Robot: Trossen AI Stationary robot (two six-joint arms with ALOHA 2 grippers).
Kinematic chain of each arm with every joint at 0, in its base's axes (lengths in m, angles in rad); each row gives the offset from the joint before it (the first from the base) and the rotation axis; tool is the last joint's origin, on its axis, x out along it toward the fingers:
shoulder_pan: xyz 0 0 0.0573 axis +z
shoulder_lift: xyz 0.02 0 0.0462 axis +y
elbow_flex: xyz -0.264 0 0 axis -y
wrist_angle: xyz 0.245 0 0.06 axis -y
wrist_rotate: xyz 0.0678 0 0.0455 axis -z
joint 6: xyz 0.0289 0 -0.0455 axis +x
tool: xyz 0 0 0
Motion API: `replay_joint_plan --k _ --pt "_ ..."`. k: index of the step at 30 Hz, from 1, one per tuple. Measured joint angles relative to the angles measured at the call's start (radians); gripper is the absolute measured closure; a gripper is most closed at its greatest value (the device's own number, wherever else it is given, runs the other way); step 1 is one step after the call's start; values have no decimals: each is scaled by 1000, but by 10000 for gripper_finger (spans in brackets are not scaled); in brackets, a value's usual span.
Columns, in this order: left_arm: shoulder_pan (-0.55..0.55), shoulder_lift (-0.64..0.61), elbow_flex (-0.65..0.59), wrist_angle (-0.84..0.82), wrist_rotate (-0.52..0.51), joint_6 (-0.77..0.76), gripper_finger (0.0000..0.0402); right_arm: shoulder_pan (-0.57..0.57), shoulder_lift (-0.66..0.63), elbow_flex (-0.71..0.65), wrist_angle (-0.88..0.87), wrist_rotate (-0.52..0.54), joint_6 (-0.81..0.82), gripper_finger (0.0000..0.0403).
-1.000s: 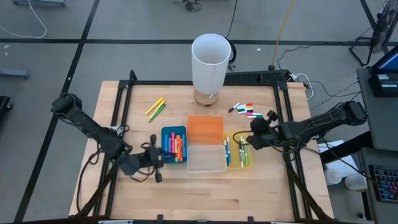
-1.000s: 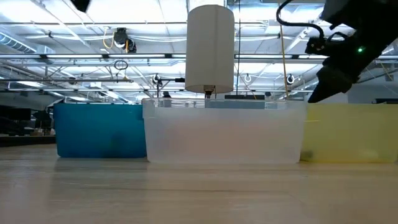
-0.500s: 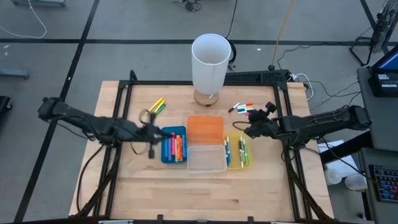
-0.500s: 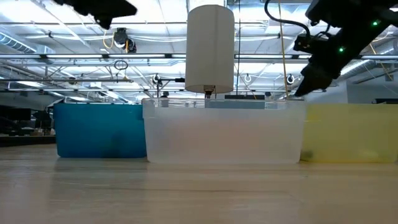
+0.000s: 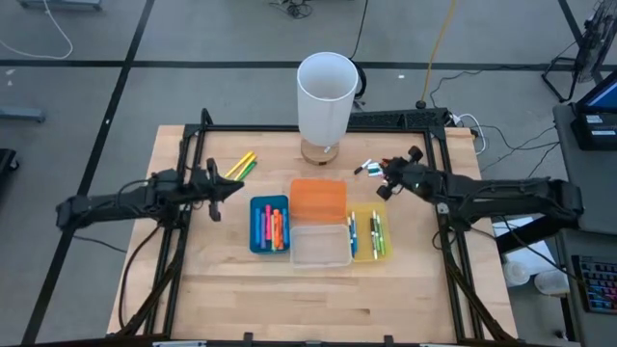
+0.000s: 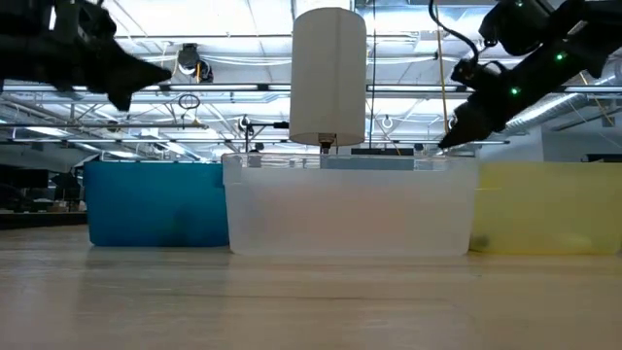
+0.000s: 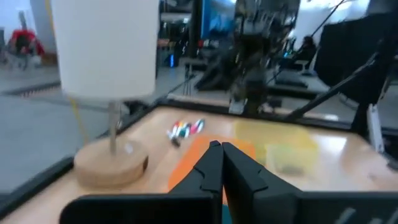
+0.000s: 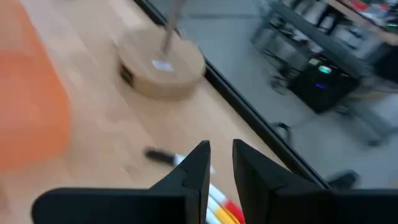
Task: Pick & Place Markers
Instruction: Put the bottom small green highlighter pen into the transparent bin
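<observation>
- While the markers are lying partly sorted and partly loose, both arms are hanging over the far half of the worktop (image 5: 193, 308), each beside a loose group.
- Near the 10 o'clock corner, two yellow markers and a green one are lying bare on the wood; the left gripper (image 5: 214, 185) is hovering just beside it, fingers pressed together and carrying nothing, as its own wrist view shows.
- Toward 2 o'clock, the white markers with coloured caps (image 5: 371, 167) are lying in a small cluster; the right gripper (image 5: 388, 180) is poised right over them, its fingers (image 8: 189, 171) parted by a narrow gap with nothing between, probably lining up a pick.
- At the centre, the blue bin (image 5: 254, 207) is holding orange and pink markers, the yellow bin (image 5: 359, 253) green and blue ones, while the orange bin (image 5: 317, 198) and clear bin (image 5: 319, 249) are showing none.
- For room: the lamp (image 5: 326, 96) is standing at 12 o'clock between the two loose groups, so each arm is likely needing to keep to its own side. The black frame rail is running close behind the right cluster, leaving little space beyond it. The near half, toward 6 o'clock, is offering wide bare wood.
</observation>
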Motion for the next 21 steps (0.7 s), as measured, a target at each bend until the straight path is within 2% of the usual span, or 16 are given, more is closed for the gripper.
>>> replay_joint_plan --k 4,8,11,14,16,19,21 --pt "65 -62 -6 -134 31 -27 390 -97 -13 0 92 -201 -59 343" --pt "109 -102 -6 -183 95 -37 398 -170 -19 0 148 -328 -71 345" --pt "129 -128 -15 -210 114 -38 388 -202 -19 0 143 -377 -42 346" --pt "147 -160 -77 -204 114 -58 385 -216 -19 0 127 -422 -2 346" --pt "158 -156 -98 -144 95 -86 391 -221 -19 0 124 -449 18 346" --pt "172 -147 -108 -84 119 -84 398 -233 -20 1 99 -461 50 344" --pt "182 -147 -108 -78 85 -85 391 -244 -18 24 18 -461 69 338"
